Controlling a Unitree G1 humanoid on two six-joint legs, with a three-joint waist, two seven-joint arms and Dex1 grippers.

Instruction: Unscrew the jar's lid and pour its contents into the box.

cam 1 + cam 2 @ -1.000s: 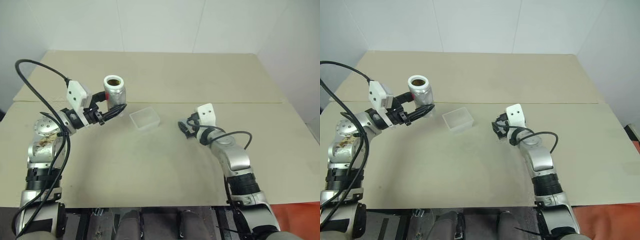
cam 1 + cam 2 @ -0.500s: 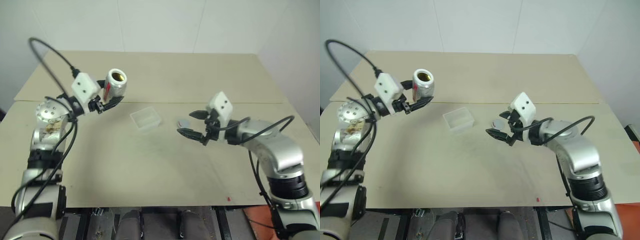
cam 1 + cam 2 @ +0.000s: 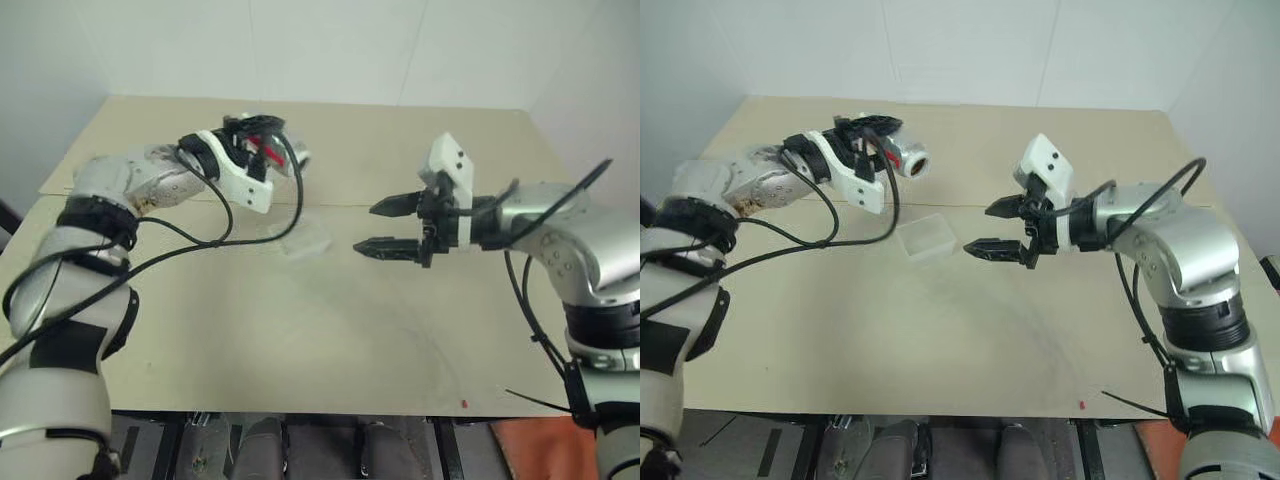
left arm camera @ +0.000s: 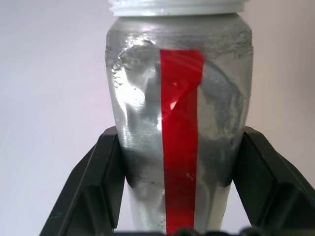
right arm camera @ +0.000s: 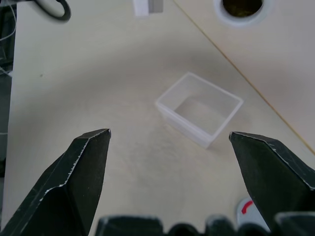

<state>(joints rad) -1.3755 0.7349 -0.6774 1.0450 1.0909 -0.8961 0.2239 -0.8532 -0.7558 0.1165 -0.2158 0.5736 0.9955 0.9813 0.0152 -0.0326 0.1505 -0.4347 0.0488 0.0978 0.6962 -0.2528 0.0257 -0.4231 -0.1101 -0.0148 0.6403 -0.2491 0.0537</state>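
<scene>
Currently: left gripper (image 4: 177,216) clamped on tipped jar (image 3: 902,160); right gripper (image 3: 1004,229) spread, empty; advise centring the mouth over box (image 3: 927,237) before tilting further.

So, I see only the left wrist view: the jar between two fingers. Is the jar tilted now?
Observer: Yes. The jar lies about level in the left gripper, up in the air, with its open mouth turned toward the right arm.
Operator: And the box, is something in it?
Observer: No. The box is empty; brownish contents show inside the jar's mouth.
Operator: Is the right gripper in the way?
Observer: The right gripper is open and holds nothing. It hangs above the table beside the box, not over it.
</scene>
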